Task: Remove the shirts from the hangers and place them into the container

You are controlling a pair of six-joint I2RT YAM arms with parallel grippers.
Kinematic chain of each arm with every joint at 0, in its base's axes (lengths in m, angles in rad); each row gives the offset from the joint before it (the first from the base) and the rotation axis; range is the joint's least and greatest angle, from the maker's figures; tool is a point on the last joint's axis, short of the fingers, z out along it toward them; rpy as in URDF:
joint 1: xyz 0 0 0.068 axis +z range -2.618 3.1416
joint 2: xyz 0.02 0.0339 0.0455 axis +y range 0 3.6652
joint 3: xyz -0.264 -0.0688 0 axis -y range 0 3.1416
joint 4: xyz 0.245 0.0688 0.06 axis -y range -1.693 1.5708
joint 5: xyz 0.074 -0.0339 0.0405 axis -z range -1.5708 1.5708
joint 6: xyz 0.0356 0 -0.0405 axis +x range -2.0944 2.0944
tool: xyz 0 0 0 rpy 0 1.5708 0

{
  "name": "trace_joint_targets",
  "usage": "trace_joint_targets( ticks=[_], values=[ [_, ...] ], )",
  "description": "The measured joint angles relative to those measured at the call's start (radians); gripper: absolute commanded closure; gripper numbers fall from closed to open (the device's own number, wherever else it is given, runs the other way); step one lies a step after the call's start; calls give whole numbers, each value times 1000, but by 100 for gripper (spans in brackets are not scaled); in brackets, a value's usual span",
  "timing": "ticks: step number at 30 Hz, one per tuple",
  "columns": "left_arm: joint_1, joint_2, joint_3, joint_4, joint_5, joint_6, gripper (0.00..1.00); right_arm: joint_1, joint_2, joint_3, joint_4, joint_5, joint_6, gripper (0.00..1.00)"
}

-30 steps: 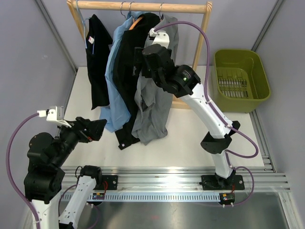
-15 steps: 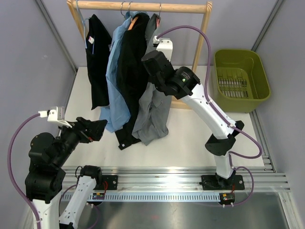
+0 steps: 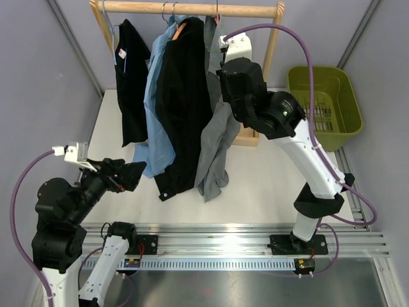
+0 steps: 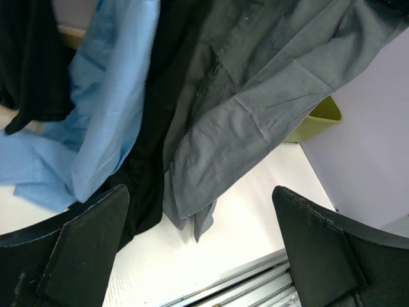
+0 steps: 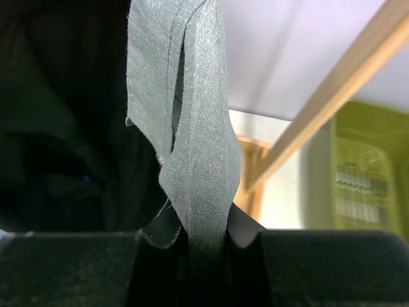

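One second ago the right gripper (image 5: 198, 240) stands wide; now it pinches a fold of the grey shirt (image 3: 216, 134), which hangs at the rail (image 3: 147, 7), pulled toward the container (image 3: 345, 86); the left gripper (image 3: 130, 171) is open.

Matt woven grey shirt (image 5: 198, 160), bare wooden rail (image 3: 192, 8), smooth plastic container (image 3: 345, 96).

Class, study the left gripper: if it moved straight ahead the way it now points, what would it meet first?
Probably the lower hem of the hanging grey shirt, seen straight ahead of the open left gripper. The black shirt hangs right beside it, and depth is unclear.
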Motion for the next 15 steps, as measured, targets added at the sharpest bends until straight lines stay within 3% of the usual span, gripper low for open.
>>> trace_joint_targets(
  ticks=[4,8,15],
  values=[
    [0,87,119,28,87,31,1,6,-62,-47,-21,1,-74,100],
    [0,207,254,117,190,40,1,69,-197,-227,40,39,-109,100],
    [0,306,292,209,276,39,1,240,-536,-551,232,79,-173,100]
  ],
)
